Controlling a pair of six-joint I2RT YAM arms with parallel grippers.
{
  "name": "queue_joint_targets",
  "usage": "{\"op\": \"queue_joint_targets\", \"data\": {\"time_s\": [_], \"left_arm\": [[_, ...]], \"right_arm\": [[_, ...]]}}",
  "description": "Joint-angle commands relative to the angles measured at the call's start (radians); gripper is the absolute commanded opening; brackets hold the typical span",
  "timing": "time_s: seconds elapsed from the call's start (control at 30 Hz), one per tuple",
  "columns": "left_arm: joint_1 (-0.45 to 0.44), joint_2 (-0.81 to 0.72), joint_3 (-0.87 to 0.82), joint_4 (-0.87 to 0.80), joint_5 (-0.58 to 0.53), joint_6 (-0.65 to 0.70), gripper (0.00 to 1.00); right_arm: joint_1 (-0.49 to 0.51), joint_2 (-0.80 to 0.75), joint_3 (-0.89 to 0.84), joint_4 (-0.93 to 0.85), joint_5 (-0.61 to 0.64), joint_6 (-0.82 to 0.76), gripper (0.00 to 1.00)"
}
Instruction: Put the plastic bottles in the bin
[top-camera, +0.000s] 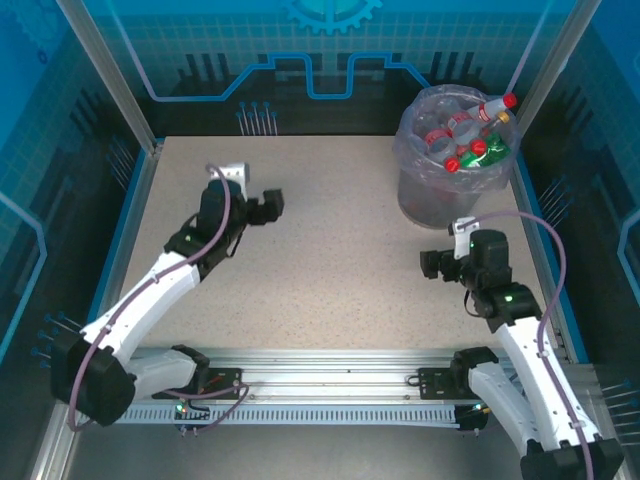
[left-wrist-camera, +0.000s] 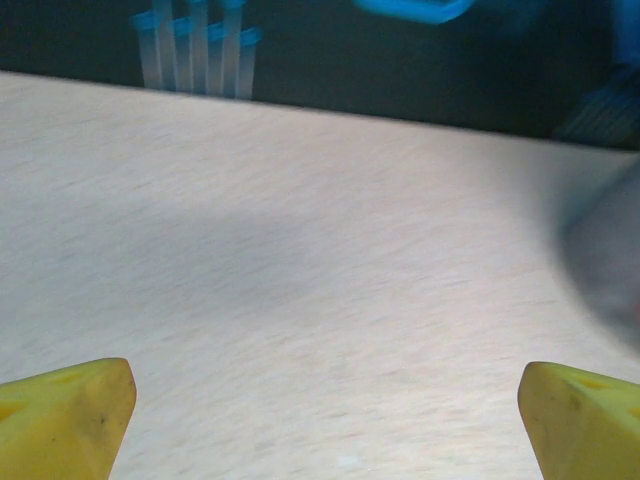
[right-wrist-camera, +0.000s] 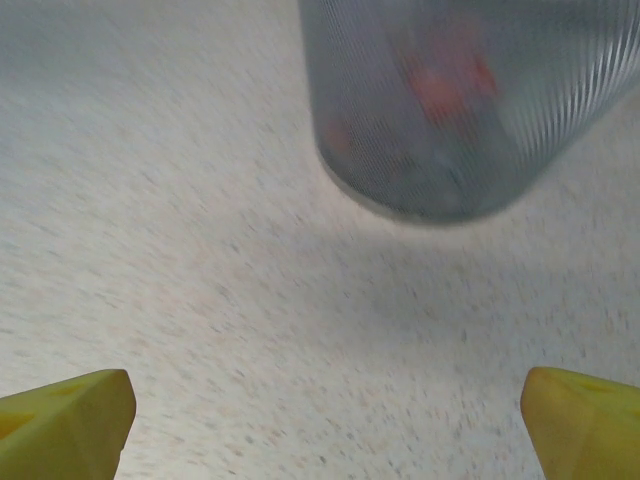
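bottles (top-camera: 465, 140) are lying piled in the bin (top-camera: 418, 200) | right jaws are standing wide open, holding nothing, near the bin and facing it | left jaws are gaping too, empty, well apart from the bin

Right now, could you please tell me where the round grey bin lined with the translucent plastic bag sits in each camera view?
Top external: round grey bag-lined bin at upper right, red-capped plastic bottles inside.
Left wrist: blurred grey shape at the right edge, probably the bin.
Right wrist: top, right of centre, blurred.
Shared landmark: the speckled beige tabletop it stands on.
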Motion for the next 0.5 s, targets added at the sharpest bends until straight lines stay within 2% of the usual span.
{"op": "queue_joint_targets", "data": {"time_s": [0.0,0.1,0.17,0.23,0.47], "left_arm": [[0.034,-0.068,-0.156,0.04,-0.25,0.107,0.99],[0.083,-0.087,-0.269,0.128,-0.295,0.129,0.99],[0.116,-0.073,-0.324,0.189,-0.3,0.138,0.99],[0.139,-0.047,-0.366,0.25,-0.296,0.152,0.99],[0.201,0.119,-0.48,0.607,-0.231,0.237,0.99]], "right_arm": [[0.014,-0.033,-0.127,0.297,0.114,-0.031,1.0],[0.026,-0.012,-0.205,0.442,0.152,-0.05,1.0],[0.033,0.031,-0.201,0.449,0.205,-0.05,1.0],[0.039,0.072,-0.224,0.487,0.229,-0.052,1.0],[0.049,0.19,-0.372,0.817,0.224,-0.031,1.0]]}}
